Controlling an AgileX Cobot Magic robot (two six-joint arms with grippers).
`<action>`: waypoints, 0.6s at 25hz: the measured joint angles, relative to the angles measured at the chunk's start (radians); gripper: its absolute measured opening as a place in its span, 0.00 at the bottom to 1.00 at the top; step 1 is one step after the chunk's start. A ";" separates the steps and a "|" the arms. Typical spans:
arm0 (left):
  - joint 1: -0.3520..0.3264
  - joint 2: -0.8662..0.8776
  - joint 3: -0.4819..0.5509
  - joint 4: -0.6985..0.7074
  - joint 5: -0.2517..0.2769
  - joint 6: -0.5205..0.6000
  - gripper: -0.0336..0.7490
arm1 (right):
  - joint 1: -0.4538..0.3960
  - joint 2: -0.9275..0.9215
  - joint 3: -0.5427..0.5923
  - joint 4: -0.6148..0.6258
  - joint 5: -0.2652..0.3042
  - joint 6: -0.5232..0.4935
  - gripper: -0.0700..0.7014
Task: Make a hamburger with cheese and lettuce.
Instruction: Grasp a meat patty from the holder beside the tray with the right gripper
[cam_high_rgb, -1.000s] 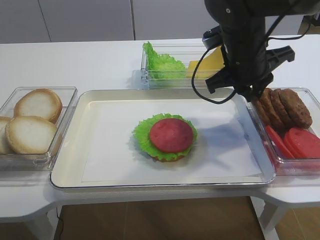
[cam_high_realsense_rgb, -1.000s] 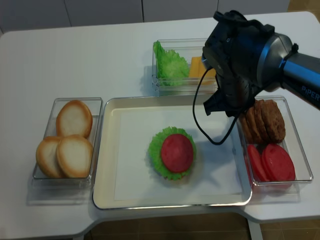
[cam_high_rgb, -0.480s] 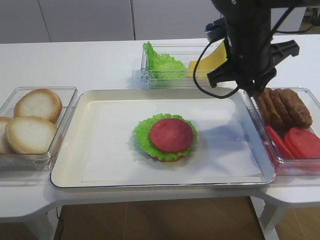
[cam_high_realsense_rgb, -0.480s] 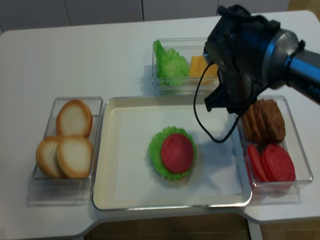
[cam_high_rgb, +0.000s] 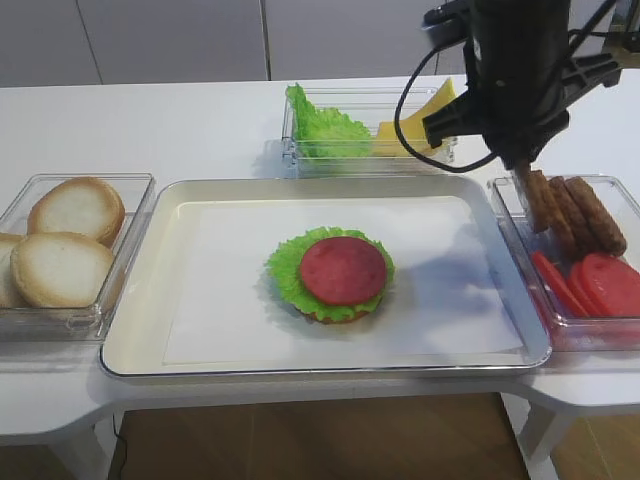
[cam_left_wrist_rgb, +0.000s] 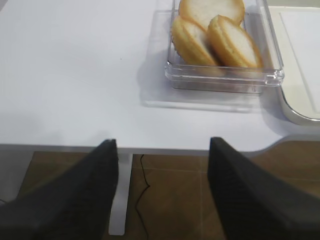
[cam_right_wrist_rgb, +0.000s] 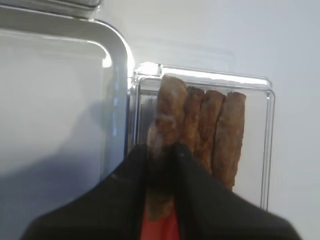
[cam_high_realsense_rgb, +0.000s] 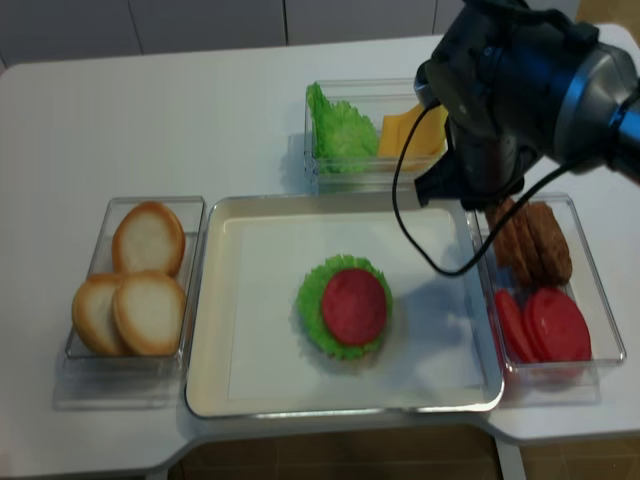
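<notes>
The hamburger (cam_high_rgb: 335, 275) lies in the middle of the white tray (cam_high_rgb: 140, 300): bun base, green leaf rim, red slice on top; it also shows in the realsense view (cam_high_realsense_rgb: 345, 305). Yellow cheese (cam_high_rgb: 420, 120) slices lean in the back container beside lettuce (cam_high_rgb: 320, 125). My right gripper (cam_right_wrist_rgb: 161, 155) is shut on a brown patty (cam_right_wrist_rgb: 167, 115), held edge-up over the left end of the right container (cam_high_rgb: 522, 178). My left gripper (cam_left_wrist_rgb: 162, 190) is open and empty, off the table's front left edge.
More brown patties (cam_high_rgb: 585, 215) and red tomato slices (cam_high_rgb: 600, 285) fill the right container. Several bun halves (cam_high_rgb: 65, 240) lie in the left container, also in the left wrist view (cam_left_wrist_rgb: 215, 30). The right arm hangs over the tray's back right corner.
My right arm has risen from the patty container, with one patty gripped in its jaws. The hamburger has not moved.
</notes>
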 joint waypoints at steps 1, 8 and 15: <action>0.000 0.000 0.000 0.000 0.000 0.000 0.59 | 0.000 -0.011 0.000 0.000 0.000 0.000 0.24; 0.000 0.000 0.000 0.000 0.000 0.000 0.59 | 0.000 -0.060 0.000 0.002 0.003 0.000 0.24; 0.000 0.000 0.000 0.000 0.000 0.000 0.59 | 0.000 -0.115 0.000 0.002 0.010 0.000 0.24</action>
